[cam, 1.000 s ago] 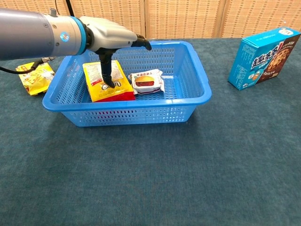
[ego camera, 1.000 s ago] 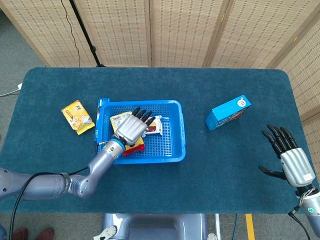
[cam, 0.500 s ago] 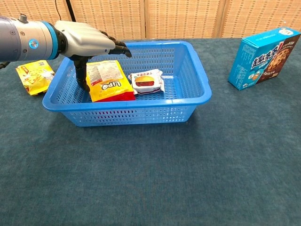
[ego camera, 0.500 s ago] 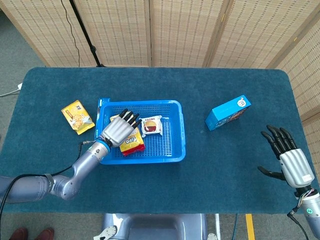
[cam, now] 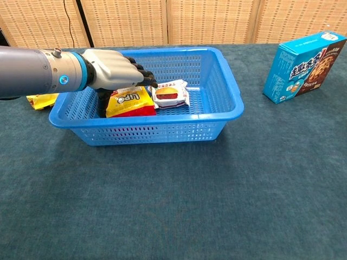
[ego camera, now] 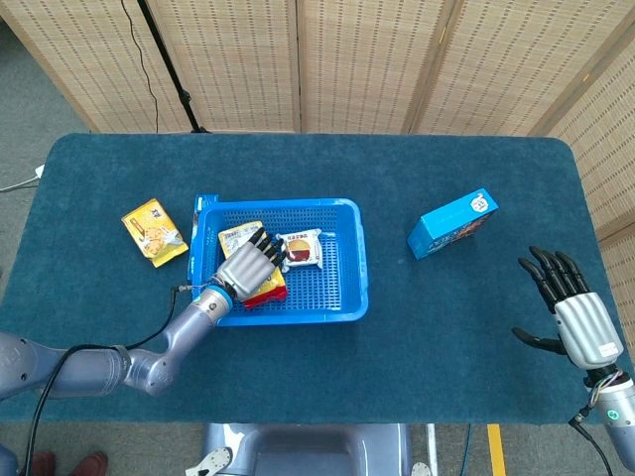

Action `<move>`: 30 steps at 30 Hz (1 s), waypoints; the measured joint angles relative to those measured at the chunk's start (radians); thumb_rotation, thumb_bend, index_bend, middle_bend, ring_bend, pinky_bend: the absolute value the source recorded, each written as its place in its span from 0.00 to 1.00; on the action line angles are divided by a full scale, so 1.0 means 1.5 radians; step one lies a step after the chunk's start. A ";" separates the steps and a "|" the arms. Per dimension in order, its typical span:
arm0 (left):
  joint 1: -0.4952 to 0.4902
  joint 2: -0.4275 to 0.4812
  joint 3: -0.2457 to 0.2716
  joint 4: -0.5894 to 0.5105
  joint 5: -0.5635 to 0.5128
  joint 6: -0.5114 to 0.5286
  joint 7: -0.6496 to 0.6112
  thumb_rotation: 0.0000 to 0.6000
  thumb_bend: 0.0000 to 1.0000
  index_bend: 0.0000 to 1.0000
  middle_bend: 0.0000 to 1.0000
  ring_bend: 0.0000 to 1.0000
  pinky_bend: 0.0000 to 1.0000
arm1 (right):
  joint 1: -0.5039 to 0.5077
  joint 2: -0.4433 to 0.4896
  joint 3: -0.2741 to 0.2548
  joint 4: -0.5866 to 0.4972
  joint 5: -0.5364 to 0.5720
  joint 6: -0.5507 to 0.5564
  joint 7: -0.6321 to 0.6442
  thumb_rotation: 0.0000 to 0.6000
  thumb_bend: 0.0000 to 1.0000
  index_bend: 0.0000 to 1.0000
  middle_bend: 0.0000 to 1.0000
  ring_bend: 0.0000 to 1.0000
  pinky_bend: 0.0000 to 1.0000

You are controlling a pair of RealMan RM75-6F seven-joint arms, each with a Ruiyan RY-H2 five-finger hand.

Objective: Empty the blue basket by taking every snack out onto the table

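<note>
Since a moment ago, my left hand [cam: 111, 76] has come down lower in the blue plastic basket [cam: 217, 116] and now sits right on top of the yellow and red snack bag [cam: 129, 103]. The bag lies just as it did before. My fingers [ego camera: 266, 248] curl down over the top of the bag and touch it, but I cannot tell if I really have hold of it. The bag lies in the left part of the basket. Just beside it, nearer the middle, lies the small white snack pack with a red picture [cam: 169, 93]. Both snacks are still inside the basket.

My right hand [ego camera: 575, 315] is well apart, off by the right edge of the dark blue tabletop [ego camera: 446, 327]. Its fingers are spread wide and it holds nothing.

A small yellow snack packet [ego camera: 153, 230] lies on the tabletop just left of the basket. A light blue cardboard snack box [ego camera: 451, 224] sits on the tabletop to the right of the basket, not touching it.
</note>
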 measured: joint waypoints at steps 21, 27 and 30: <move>0.046 0.069 -0.072 -0.035 0.215 0.078 -0.181 1.00 0.38 0.73 0.58 0.53 0.57 | 0.000 0.003 -0.004 -0.005 -0.010 -0.001 0.008 1.00 0.00 0.02 0.00 0.00 0.02; 0.092 0.184 -0.110 -0.104 0.254 0.129 -0.258 1.00 0.38 0.73 0.58 0.53 0.57 | -0.002 0.005 -0.006 -0.010 -0.016 0.005 0.010 1.00 0.00 0.02 0.00 0.00 0.02; 0.123 0.231 -0.119 -0.115 0.260 0.144 -0.297 1.00 0.38 0.73 0.58 0.53 0.57 | -0.002 0.007 -0.007 -0.013 -0.020 0.008 0.009 1.00 0.00 0.02 0.00 0.00 0.02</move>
